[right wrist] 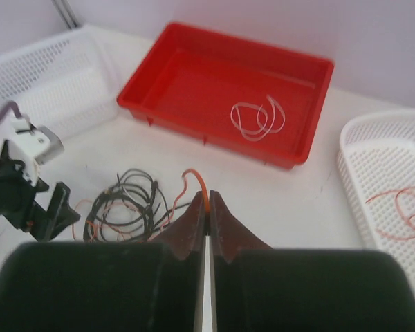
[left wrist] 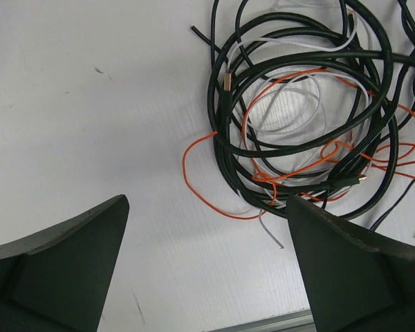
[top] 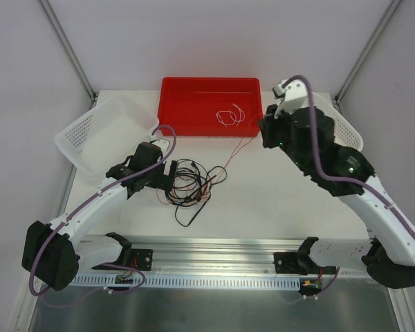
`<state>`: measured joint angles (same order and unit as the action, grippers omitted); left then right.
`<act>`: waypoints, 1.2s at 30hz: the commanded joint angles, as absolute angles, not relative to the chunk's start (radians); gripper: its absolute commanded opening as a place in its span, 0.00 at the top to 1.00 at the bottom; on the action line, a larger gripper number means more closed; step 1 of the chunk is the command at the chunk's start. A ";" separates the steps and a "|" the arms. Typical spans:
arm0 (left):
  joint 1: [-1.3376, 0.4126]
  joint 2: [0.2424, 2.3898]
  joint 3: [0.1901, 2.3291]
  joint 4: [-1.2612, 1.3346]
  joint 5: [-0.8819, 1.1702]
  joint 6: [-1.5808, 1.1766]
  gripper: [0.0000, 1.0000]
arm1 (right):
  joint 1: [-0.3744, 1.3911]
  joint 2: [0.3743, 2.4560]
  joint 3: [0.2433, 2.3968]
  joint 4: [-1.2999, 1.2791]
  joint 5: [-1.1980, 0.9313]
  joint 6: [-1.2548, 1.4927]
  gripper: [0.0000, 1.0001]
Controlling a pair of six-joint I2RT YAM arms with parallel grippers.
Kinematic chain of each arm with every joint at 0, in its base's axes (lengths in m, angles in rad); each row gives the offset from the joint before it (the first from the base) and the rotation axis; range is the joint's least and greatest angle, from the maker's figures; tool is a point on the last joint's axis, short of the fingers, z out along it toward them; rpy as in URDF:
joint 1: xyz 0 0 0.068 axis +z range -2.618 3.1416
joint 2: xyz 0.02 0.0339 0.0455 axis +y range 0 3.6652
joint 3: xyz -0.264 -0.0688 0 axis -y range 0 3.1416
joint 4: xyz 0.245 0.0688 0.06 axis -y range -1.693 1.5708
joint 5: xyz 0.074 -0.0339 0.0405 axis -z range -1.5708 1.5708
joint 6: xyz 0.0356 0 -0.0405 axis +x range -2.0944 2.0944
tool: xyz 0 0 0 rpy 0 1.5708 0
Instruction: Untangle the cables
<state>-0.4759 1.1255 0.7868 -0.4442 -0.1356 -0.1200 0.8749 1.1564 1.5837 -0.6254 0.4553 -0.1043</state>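
Right gripper (right wrist: 207, 198) pressed together, pinching orange wire (right wrist: 199, 181). Wire runs diagonally down-left to cable tangle (top: 190, 181), mid-frame in top view. Left gripper (left wrist: 207, 266) spread wide, nearer tangle; tangle lies upper right of its fingers.

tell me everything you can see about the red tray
The red tray is a shallow rectangular bin, plastic by its look, with a raised rim and a smooth flat floor. It sits at the far edge of the table, with one white basket to its left and another to its right. A small loose coil of white wire lies inside, right of centre toward the near side.
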 commanded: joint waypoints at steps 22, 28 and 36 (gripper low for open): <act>-0.468 1.134 0.805 -0.437 -0.146 -0.130 0.01 | 0.856 0.861 1.341 -0.403 0.649 -0.189 0.99; -0.468 1.131 0.805 -0.440 -0.138 -0.130 0.01 | 0.793 0.824 1.024 -0.514 0.600 0.030 0.98; -0.466 1.127 0.804 -0.440 -0.132 -0.130 0.01 | 0.770 0.960 0.836 -0.640 0.513 0.244 0.50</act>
<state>-0.4759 1.1385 0.7868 -0.4442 -0.1375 -0.1200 0.7719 0.9306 0.8272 -0.5953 0.5610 0.1318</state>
